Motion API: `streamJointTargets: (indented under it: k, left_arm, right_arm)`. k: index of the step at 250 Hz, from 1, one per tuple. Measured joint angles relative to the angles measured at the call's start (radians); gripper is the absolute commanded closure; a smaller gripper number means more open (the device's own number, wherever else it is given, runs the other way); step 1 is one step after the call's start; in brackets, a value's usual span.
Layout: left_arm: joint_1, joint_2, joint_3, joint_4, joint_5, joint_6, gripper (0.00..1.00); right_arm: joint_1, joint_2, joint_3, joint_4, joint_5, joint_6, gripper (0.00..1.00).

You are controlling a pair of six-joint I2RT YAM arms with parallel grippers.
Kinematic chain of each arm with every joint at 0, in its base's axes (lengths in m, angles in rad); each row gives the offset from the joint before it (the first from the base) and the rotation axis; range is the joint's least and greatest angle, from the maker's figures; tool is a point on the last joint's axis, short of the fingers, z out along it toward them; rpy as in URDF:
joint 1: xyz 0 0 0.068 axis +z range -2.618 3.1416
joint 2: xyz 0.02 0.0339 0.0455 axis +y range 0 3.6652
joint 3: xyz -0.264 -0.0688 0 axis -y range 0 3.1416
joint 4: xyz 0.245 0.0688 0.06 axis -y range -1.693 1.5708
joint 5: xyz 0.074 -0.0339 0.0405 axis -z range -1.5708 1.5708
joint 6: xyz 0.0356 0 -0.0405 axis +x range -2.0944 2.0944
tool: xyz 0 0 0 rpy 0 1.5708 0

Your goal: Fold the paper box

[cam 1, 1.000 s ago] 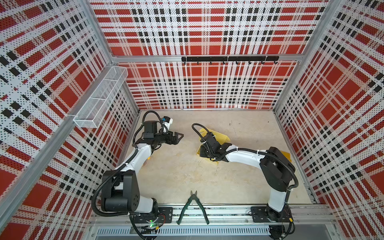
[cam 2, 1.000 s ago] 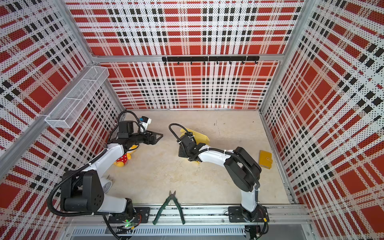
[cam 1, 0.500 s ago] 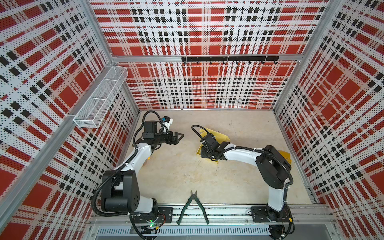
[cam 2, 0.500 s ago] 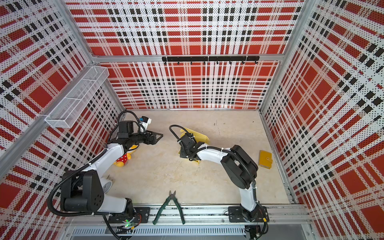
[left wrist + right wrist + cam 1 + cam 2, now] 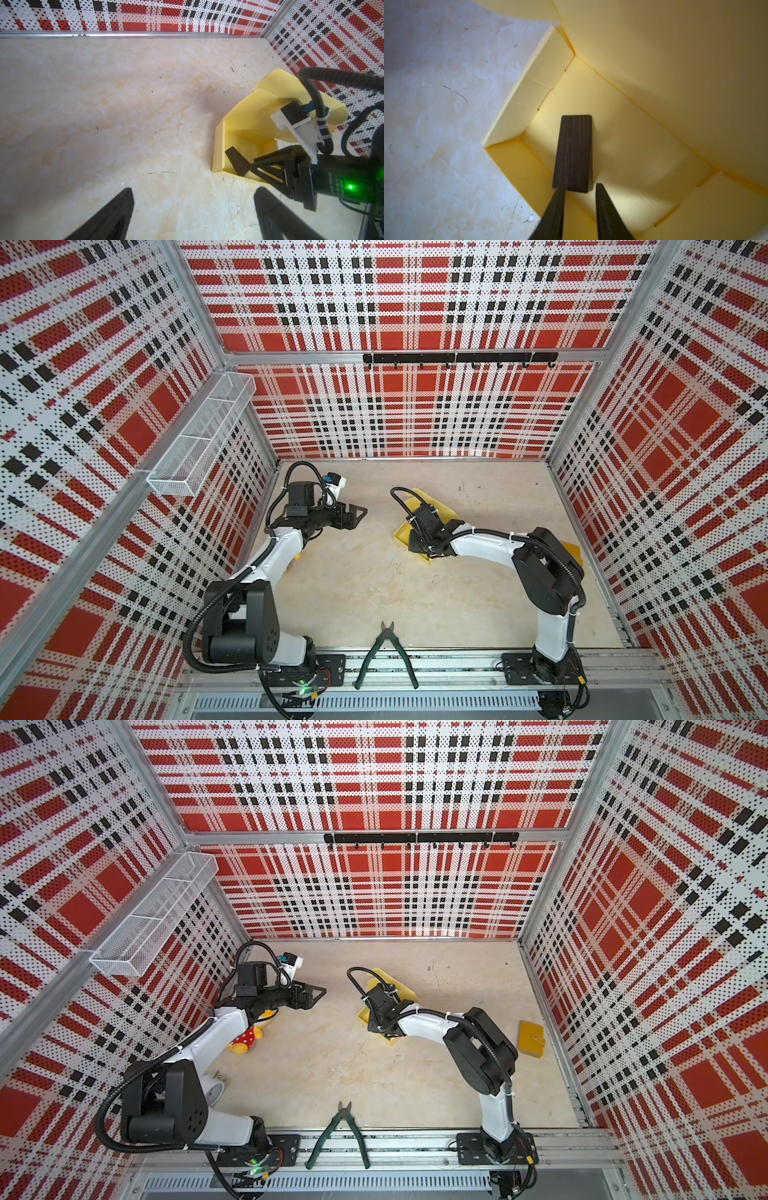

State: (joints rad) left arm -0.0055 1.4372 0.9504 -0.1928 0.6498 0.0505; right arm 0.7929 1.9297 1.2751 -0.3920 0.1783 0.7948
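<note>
The right pincer (image 5: 247, 164) dips into the paper box (image 5: 442, 509) at mid-table, jaws narrowed; whether they pinch a wall I cannot tell. The box's lid (image 5: 270, 99) stands up on its far side. Off left, the left pincer (image 5: 359, 513) hangs spread wide, empty.

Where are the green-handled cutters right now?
In both top views the cutters lie at the table's front edge, between the left arm base and the right arm base, handles over the metal rail.
</note>
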Motion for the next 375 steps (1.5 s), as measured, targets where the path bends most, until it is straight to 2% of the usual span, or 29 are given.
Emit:
streamJointTargets:
  k: [57, 86, 121, 153, 192, 217, 266, 323, 375]
  left_arm:
    - [0.000, -0.002, 0.000, -0.001, 0.000, 0.000, 0.07]
    - [0.000, -0.006, 0.000, -0.005, 0.003, 0.008, 0.10]
    - [-0.013, -0.005, 0.026, -0.041, 0.028, 0.039, 0.13]
    - [-0.080, 0.026, 0.150, -0.124, 0.033, 0.145, 0.13]
    - [-0.217, 0.099, 0.322, -0.190, 0.023, 0.320, 0.12]
    - [-0.280, 0.166, 0.410, -0.224, 0.019, 0.389, 0.13]
    - [-0.296, 0.329, 0.543, -0.243, 0.016, 0.425, 0.15]
    - [-0.292, 0.415, 0.505, -0.184, 0.040, 0.425, 0.16]
    - [-0.323, 0.448, 0.466, -0.094, 0.057, 0.417, 0.21]
  right_arm:
    - [0.005, -0.004, 0.000, -0.016, 0.015, -0.021, 0.69]
    - [0.026, -0.043, -0.006, 0.002, 0.013, -0.045, 0.67]
    - [0.060, -0.184, -0.023, 0.007, 0.019, -0.084, 0.64]
    - [0.050, -0.369, -0.054, 0.006, 0.025, -0.116, 0.63]
    - [-0.026, -0.548, -0.100, -0.018, 0.019, -0.162, 0.61]
    - [-0.087, -0.625, -0.134, -0.061, 0.013, -0.198, 0.60]
    - [-0.253, -0.751, -0.260, -0.100, -0.063, -0.231, 0.60]
    - [-0.424, -0.756, -0.382, -0.079, -0.210, -0.258, 0.60]
    - [-0.499, -0.668, -0.414, 0.013, -0.353, -0.296, 0.59]
